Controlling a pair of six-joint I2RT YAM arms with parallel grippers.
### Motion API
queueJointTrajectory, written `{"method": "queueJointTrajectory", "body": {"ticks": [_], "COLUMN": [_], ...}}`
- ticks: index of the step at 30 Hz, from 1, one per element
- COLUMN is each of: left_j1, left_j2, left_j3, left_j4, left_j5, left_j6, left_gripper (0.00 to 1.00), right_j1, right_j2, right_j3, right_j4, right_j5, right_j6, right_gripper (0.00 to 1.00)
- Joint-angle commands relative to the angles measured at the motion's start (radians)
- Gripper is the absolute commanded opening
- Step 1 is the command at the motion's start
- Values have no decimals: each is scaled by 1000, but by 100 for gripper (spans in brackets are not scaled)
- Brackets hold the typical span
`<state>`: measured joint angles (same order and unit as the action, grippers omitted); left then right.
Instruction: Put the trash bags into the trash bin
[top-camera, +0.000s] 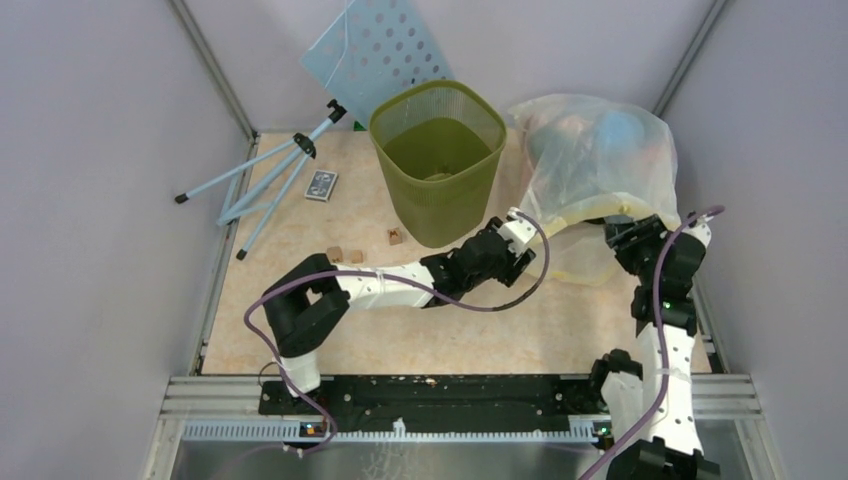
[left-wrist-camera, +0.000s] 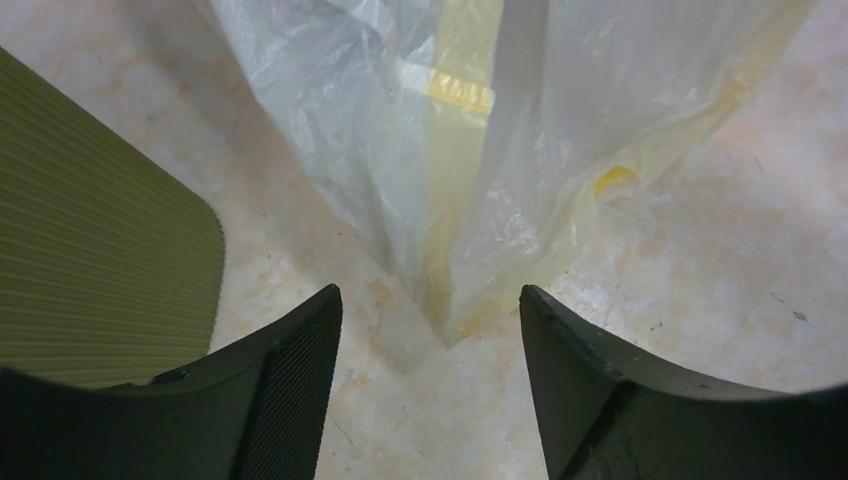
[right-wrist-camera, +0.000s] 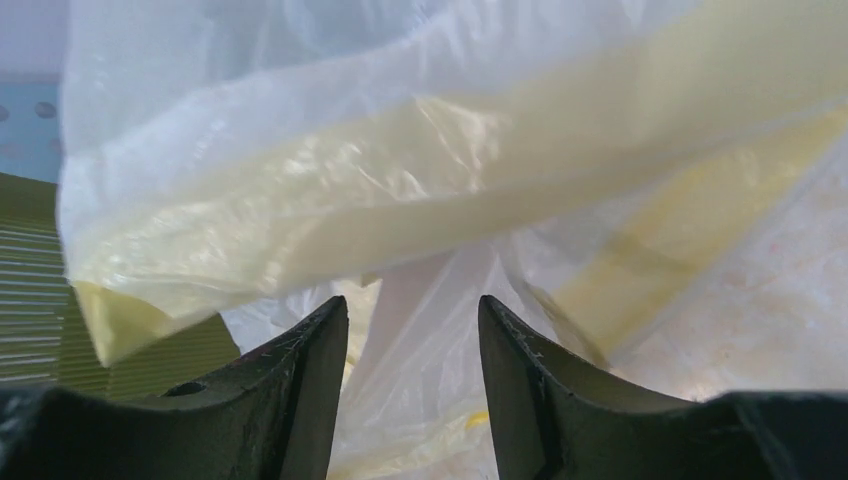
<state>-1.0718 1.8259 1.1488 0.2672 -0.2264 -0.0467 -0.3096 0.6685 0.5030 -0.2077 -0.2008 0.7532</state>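
No black bin-liner bag shows in any view. The olive-green mesh trash bin (top-camera: 437, 160) stands upright at the back centre, and it shows at the left of the left wrist view (left-wrist-camera: 100, 270) and the right wrist view (right-wrist-camera: 40, 300). A clear bag with yellow ties (top-camera: 595, 160) stands to the right of the bin. My left gripper (top-camera: 525, 248) is open, and the clear bag's lower corner (left-wrist-camera: 450, 300) sits just ahead of the gap between its fingers (left-wrist-camera: 430, 310). My right gripper (top-camera: 622, 232) is open under the bag's right side, with clear film (right-wrist-camera: 430, 290) between its fingers (right-wrist-camera: 413, 320).
A pale blue perforated board (top-camera: 378, 50) leans on the back wall. A spread light-blue tripod (top-camera: 270, 180) and a small patterned card (top-camera: 321, 185) lie at the left. Small wooden blocks (top-camera: 343, 255) lie in front of the bin. Grey walls close in both sides.
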Motion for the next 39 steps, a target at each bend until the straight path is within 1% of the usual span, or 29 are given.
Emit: {"method": "queueJointTrajectory", "body": {"ticks": [1, 5, 7, 9, 11, 12, 16, 20, 25, 29, 32, 35, 38, 39], "left_j1": [-48, -60, -60, -60, -61, -61, -61, -55, -36, 6, 11, 17, 28, 33], "left_j2": [-63, -37, -24, -8, 20, 40, 139, 219, 285, 329, 350, 374, 386, 389], "left_j3": [55, 141, 169, 191, 226, 257, 401, 514, 583, 629, 655, 680, 707, 717], "left_j4": [-4, -65, -63, -39, -22, -24, -41, -13, 27, 44, 70, 93, 108, 114], "left_j5": [-69, -85, -81, -67, -53, -51, -48, -69, -36, 33, 9, -28, -20, -10], "left_j6": [92, 127, 139, 162, 183, 190, 198, 193, 159, 68, 71, 83, 75, 74], "left_gripper": [74, 82, 85, 90, 98, 99, 99, 99, 99, 99, 98, 93, 91, 89], "right_j1": [10, 11, 12, 14, 34, 51, 129, 135, 135, 135, 135, 135, 135, 135], "right_j2": [50, 130, 163, 193, 220, 229, 260, 289, 314, 313, 309, 299, 283, 279], "right_j3": [101, 156, 172, 195, 221, 234, 280, 312, 326, 332, 343, 348, 348, 348], "right_j4": [82, 113, 144, 168, 184, 189, 213, 229, 248, 263, 256, 248, 245, 242], "right_j5": [-6, 35, 56, 39, 21, 22, 50, 54, 39, 22, 21, 23, 28, 33], "right_j6": [2, -16, -22, -16, -3, 1, 17, 28, 29, 40, 38, 38, 39, 38], "right_gripper": [52, 57, 59, 59, 59, 59, 60, 60, 59, 59, 57, 56, 55, 55]}}
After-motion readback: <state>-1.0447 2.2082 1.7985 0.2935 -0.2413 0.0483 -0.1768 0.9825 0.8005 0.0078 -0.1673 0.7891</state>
